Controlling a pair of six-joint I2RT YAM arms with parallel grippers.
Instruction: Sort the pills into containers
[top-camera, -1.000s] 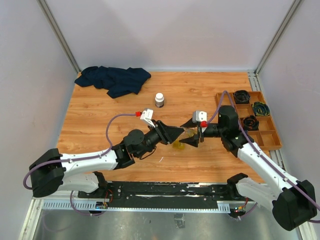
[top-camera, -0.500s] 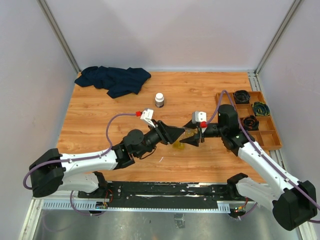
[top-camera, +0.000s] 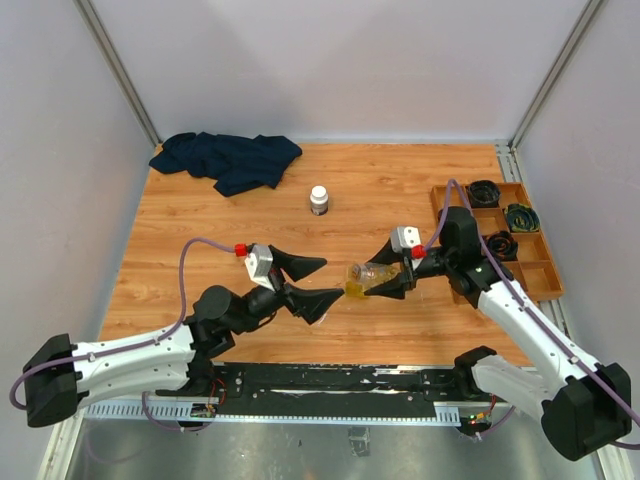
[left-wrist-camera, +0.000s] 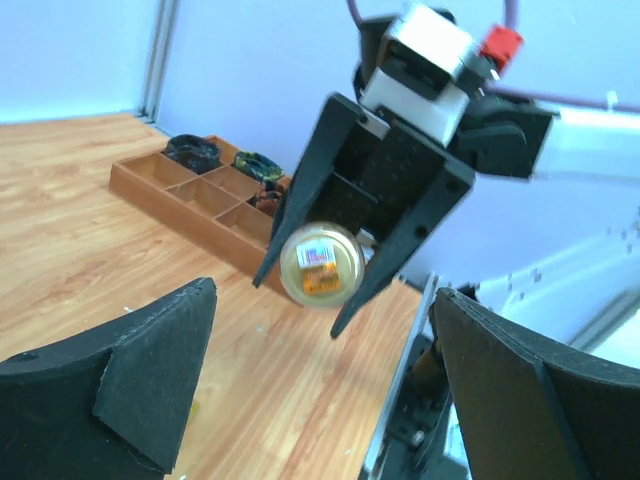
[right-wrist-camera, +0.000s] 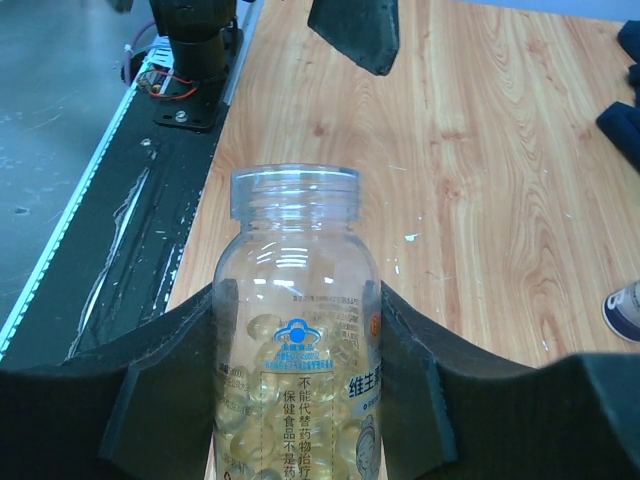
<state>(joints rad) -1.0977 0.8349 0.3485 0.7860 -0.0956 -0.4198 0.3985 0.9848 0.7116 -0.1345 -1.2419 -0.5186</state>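
Two grippers meet at frame centre. Left gripper (top-camera: 333, 279), lower centre-left, stands spread wide and grips nothing. Right gripper (top-camera: 388, 281), just to its right, clamps the clear vial (top-camera: 364, 274) by its body. The vial lies roughly level, its clear-capped mouth toward the left gripper (yellow softgels show inside). Yellow case (top-camera: 351, 291) lies on the table (top-camera: 200, 230) just below the vial mouth. Farther up: white-capped bottle (top-camera: 319, 200), centre; wooden tray (top-camera: 530, 272), right edge; dark cloth (top-camera: 228, 160), upper left.

The clear plastic bottle (right-wrist-camera: 293, 310) looks glossy, the gripper fingers (right-wrist-camera: 160, 400) matt black, the table (top-camera: 190, 240) smooth wood-grain, the upper-left cloth (top-camera: 228, 158) soft.
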